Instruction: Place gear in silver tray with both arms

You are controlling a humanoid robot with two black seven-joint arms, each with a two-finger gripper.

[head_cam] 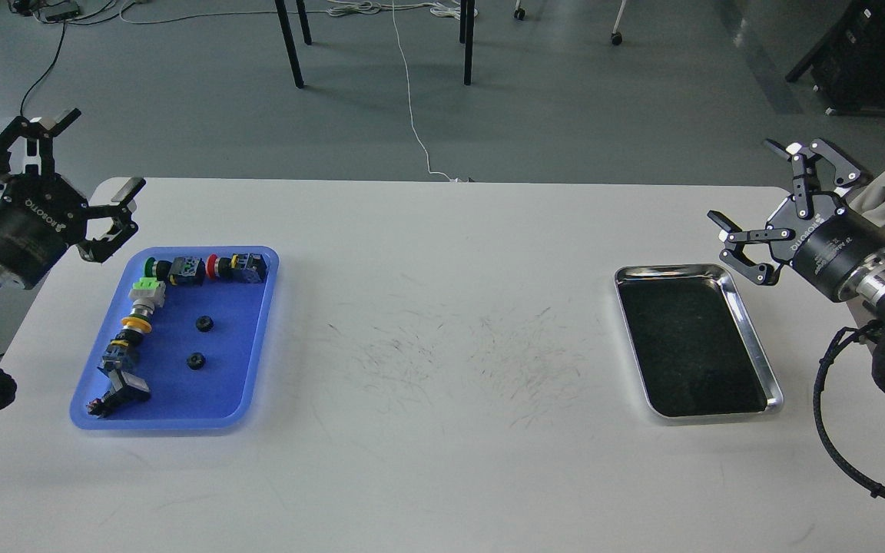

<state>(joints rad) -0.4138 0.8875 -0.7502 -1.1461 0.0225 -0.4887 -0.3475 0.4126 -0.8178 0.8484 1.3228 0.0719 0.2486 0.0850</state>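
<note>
Two small black gears lie on a blue plastic tray point(246, 338) at the left: one point(203, 324) farther back, one point(195, 360) nearer. The silver tray point(750, 338), with a dark reflective bottom, sits at the right and holds nothing. My left gripper point(97, 152) is open and empty, raised above the table's far left corner, up and left of the blue tray. My right gripper point(746, 183) is open and empty, raised just beyond the silver tray's far right corner.
Several push-button switches point(181, 270) line the blue tray's back and left sides. The white table point(442, 369) is scuffed in the middle. Chair legs point(289, 42) and a white cable point(412, 107) are on the floor beyond the table.
</note>
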